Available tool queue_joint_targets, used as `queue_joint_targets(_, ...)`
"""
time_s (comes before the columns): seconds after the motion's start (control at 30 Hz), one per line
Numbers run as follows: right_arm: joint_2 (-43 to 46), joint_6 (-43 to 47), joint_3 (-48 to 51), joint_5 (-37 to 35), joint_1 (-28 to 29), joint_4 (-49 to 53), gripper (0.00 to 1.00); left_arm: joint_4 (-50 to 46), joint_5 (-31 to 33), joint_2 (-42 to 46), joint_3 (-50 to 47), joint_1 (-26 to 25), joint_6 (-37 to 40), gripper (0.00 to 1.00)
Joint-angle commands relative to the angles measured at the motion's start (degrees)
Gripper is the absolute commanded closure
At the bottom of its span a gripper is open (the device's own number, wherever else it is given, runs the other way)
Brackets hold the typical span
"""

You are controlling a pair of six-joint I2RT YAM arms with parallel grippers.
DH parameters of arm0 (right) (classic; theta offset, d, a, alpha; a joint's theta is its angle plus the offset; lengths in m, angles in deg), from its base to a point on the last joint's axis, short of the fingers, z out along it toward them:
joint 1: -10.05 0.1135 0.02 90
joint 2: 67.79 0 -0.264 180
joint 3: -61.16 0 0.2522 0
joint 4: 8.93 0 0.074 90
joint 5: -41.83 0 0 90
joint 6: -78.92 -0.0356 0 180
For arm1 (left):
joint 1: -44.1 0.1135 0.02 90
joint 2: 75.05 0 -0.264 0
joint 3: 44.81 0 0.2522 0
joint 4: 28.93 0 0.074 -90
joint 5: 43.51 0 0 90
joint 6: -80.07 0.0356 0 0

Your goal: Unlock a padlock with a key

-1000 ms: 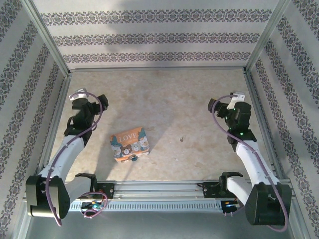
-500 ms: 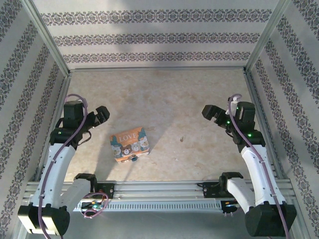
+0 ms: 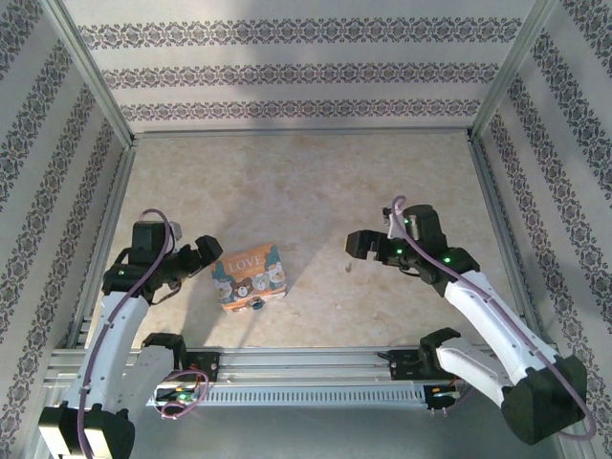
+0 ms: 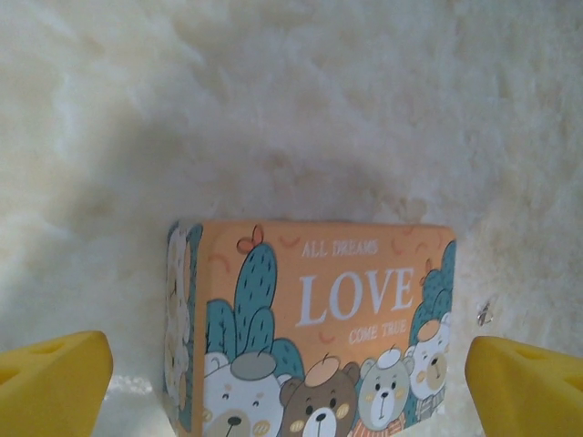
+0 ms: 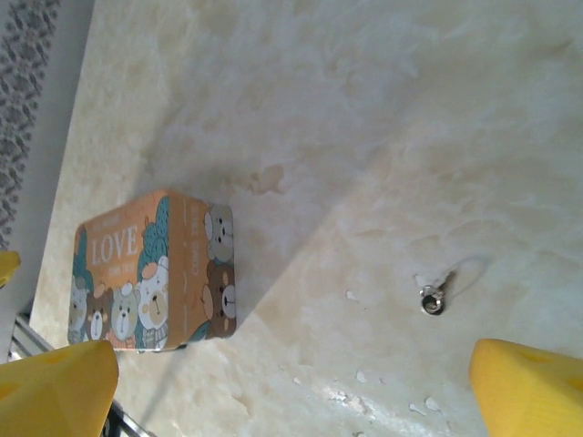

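Top external view: both jaws spread wide, key and padlock not yet picked up

Top external view puts the padlock [image 3: 256, 306] at the near edge of the printed box [image 3: 249, 277], a dark blue speck tucked against the box's side; whether it touches the box or merely sits just beside it I cannot tell. The key [image 3: 349, 268] lies flat on the table [image 3: 287, 182], well apart from the padlock, to the right of the box. The left arm [image 3: 120, 316] holds its jaws released and empty just to the left of the box; the right arm [image 3: 478, 306] holds its jaws equally released and empty, well above the key.

The step in hand looks like the approach, with nothing grasped on either side. The next move probably calls for the right jaws to come down and close on the key; it is thin and lies flat on the table, so the pinch would need to be fine and well centred, or the key could skid away. The left jaws would likely have to reach past the box to steady the padlock.

From the right wrist camera, the key [image 5: 435, 296] has its long axis on a diagonal, from lower left to upper right; a small ring-like end seems to point lower left, towards the box, and the slim end points away. Which way the padlock points is too small to make out.
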Motion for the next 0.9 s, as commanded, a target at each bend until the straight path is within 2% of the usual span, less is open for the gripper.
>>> queue_joint_targets(0.0,-3.3,-1.7,0.5,-2.5,3.7,-4.3,0.02,3.1,-4.6,1.5,-2.3,0.8,-4.0,0.01)
queue_joint_targets(0.2,-11.2,-2.0,-1.8,-1.6,9.8,-9.0,0.02,9.2,-10.3,1.8,-7.6,0.8,-8.3,0.01)
queue_joint_targets(0.6,-31.3,-7.1,-9.6,4.3,17.4,-19.9,0.02,20.6,-13.5,1.8,-17.0,0.8,-15.4,0.01)
queue_joint_targets(0.87,-40.3,-9.7,-14.0,8.1,21.0,-23.4,0.02,22.6,-14.7,1.3,-18.2,0.7,-16.6,0.01)
